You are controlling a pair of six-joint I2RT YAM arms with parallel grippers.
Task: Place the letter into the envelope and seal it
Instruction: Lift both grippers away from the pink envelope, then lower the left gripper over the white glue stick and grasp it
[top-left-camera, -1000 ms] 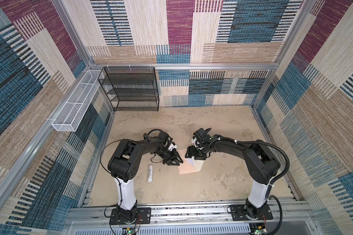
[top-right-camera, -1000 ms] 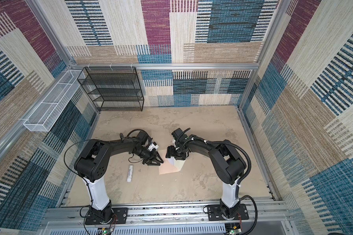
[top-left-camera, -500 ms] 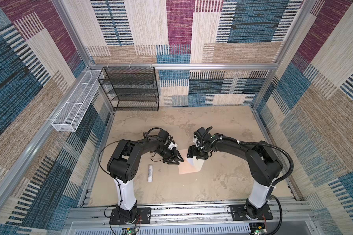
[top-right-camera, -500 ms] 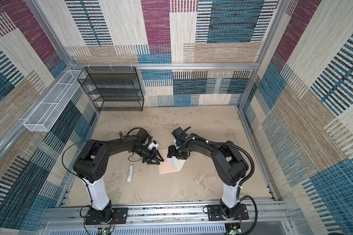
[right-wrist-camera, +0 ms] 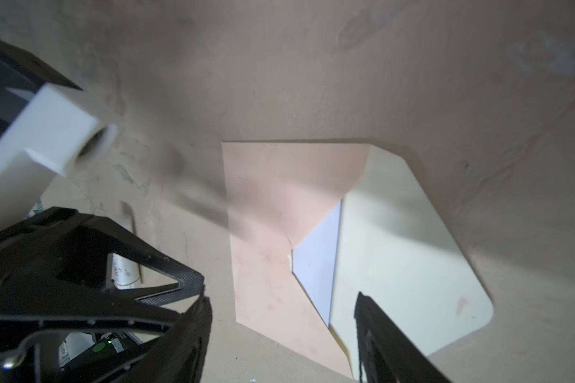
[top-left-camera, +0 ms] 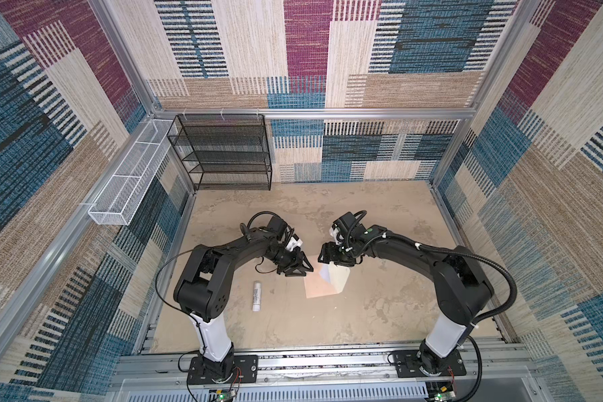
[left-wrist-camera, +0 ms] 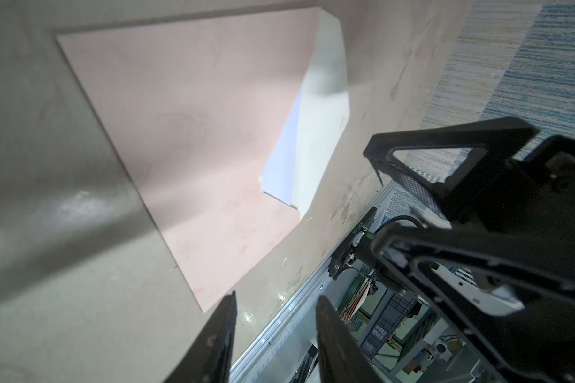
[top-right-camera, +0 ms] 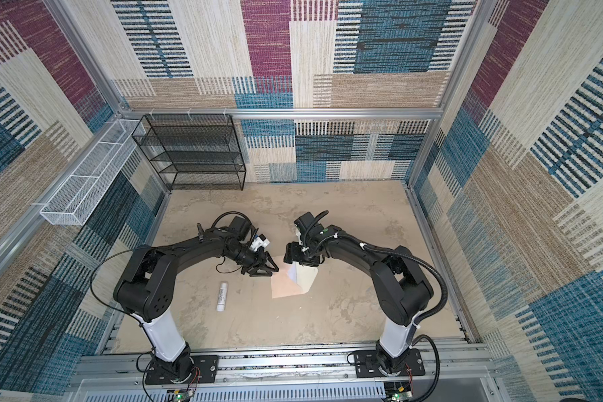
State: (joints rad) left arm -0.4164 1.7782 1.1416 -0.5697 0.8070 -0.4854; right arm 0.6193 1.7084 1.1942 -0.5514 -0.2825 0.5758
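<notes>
The envelope (top-left-camera: 317, 289) lies flat mid-table (top-left-camera: 362, 320), its cream flap (right-wrist-camera: 405, 265) folded open, and only a pale blue sliver of the letter (right-wrist-camera: 316, 265) peeks from its mouth. The left gripper (top-left-camera: 302, 271) hovers by the envelope's far left corner, jaws parted and empty, while the right gripper (top-left-camera: 331, 259) hangs over the flap's far edge, jaws wide with nothing between. A white tube (top-left-camera: 257, 296) lies off to the left.

Robotics lab cell, aluminium-framed enclosure (top-left-camera: 328, 112), patchwork woven wall panels (top-left-camera: 307, 52), robot arms (top-left-camera: 230, 252) bolted to a rail (top-left-camera: 328, 363)

The left gripper (left-wrist-camera: 274, 300) has spread its fingers (left-wrist-camera: 224, 320) slightly wider.
</notes>
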